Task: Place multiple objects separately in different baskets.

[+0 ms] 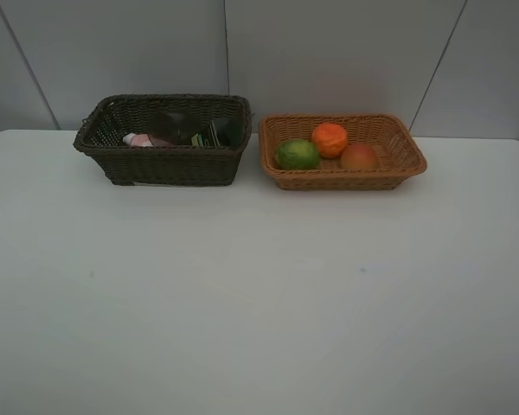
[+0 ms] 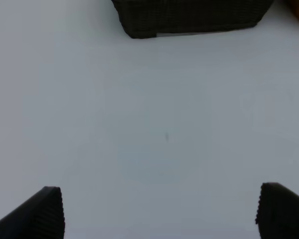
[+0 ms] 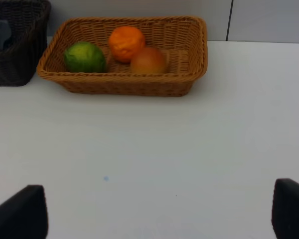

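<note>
Your left gripper [image 2: 159,211] and right gripper [image 3: 159,214] both stand wide apart over the bare white table [image 1: 259,294], holding and touching nothing. Farther back, the dark brown basket [image 1: 164,164] holds the pink bottle [image 1: 138,140], the dark green bottle [image 1: 218,134] and a cup you can barely make out, while the tan basket [image 1: 342,177] just beside it holds the green fruit [image 1: 296,155], the orange [image 1: 329,139] and the peach [image 1: 359,156]. You can read no label.

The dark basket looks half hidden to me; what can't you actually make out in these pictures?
- Dark basket contents, high view: its front wall hides most of the pink bottle and green bottle; the cup is a dim blur.
- Left wrist view: the frame edge cuts the basket; its inside is unseen.
- Both tools: only fingertips show.
- Arms: out of the high view.
</note>
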Tool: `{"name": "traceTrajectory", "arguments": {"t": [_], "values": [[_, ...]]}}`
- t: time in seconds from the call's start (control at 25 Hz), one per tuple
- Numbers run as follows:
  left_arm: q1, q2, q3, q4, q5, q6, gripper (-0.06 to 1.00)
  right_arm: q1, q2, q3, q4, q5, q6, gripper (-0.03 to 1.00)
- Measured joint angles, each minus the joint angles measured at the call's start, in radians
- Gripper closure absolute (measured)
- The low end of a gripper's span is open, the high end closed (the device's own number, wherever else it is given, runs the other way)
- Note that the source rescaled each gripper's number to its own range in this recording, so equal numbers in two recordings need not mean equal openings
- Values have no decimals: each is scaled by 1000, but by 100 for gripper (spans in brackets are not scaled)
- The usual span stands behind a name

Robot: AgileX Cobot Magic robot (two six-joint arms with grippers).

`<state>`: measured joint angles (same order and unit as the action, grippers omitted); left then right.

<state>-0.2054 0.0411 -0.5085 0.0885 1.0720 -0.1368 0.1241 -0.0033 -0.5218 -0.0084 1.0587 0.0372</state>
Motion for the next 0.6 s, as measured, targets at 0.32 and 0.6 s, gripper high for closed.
{"name": "traceTrajectory", "arguments": {"t": [0.32, 0.6], "values": [[0, 0, 0, -10, -7, 21, -5, 0, 0, 0, 0, 0, 0, 0], [0, -47, 0, -10, -8, 22, -5, 0, 0, 0, 0, 0, 0, 0]]}}
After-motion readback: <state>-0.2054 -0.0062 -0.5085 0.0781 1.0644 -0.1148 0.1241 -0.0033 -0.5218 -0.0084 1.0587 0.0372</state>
